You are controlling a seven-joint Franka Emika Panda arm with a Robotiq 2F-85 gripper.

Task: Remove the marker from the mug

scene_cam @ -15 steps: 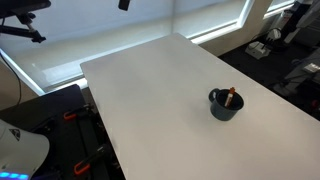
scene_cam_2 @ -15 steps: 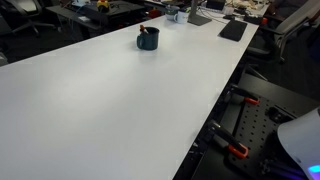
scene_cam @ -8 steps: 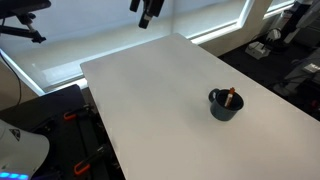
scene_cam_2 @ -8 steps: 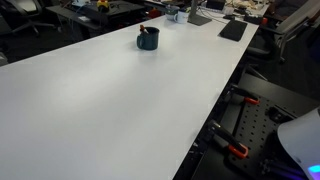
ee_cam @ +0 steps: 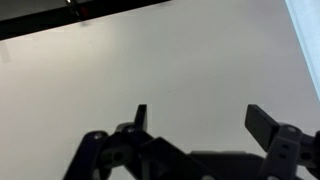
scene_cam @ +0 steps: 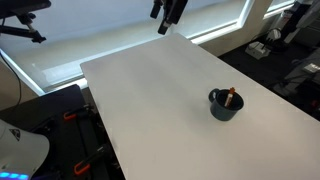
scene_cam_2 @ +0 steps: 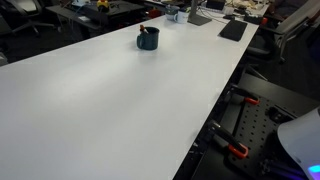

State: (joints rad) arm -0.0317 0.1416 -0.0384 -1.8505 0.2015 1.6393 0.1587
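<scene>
The dark blue-black mug (scene_cam: pixel 225 104) stands on the white table (scene_cam: pixel 150 100) near its right side; it also shows far off in an exterior view (scene_cam_2: pixel 148 39). The reddish-orange marker (scene_cam: pixel 231 97) stands tilted inside the mug, its top above the rim. My gripper (scene_cam: pixel 166 22) hangs high over the table's far edge, well away from the mug. In the wrist view my gripper (ee_cam: pixel 200 118) is open and empty, with only bare table between the fingers. The mug is out of the wrist view.
The table's far edge meets a bright window wall (scene_cam: pixel 110 35). Dark items and a keyboard-like object (scene_cam_2: pixel 232 30) lie at the table's far end. Clamps and cables (scene_cam_2: pixel 240 110) sit below the table's right edge. Chairs and clutter stand beyond.
My gripper has moved to the right along the top of the exterior view, toward the table's far edge. The mug and marker have not moved.
</scene>
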